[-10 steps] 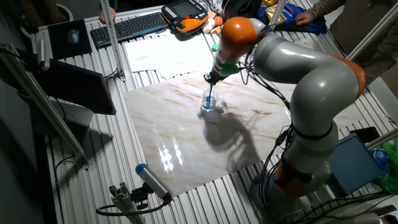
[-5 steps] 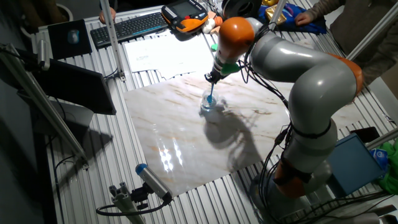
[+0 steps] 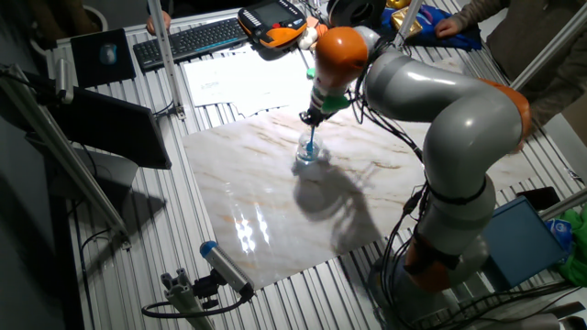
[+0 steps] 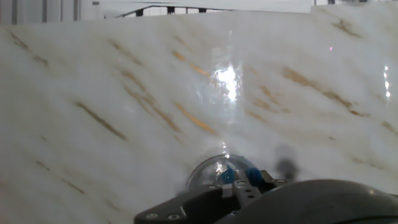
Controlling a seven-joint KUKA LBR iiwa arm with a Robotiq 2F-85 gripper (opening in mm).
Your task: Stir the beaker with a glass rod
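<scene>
the gripper point(image 3: 313, 117) is clenching the rod point(image 3: 312, 139) upright, so its tip is dipping into the beaker point(image 3: 306, 152) directly below on the marble slab point(image 3: 248, 197); right of it, the arm point(image 3: 440, 101) is arching clear, probably mid-stir.

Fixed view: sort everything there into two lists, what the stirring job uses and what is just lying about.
In use:
- beaker on the marble slab
- rod, lower end in the beaker
- claw, shut on the rod

Lying about:
- keyboard
- papers
- orange pendant
- blue-capped cylinder
</scene>
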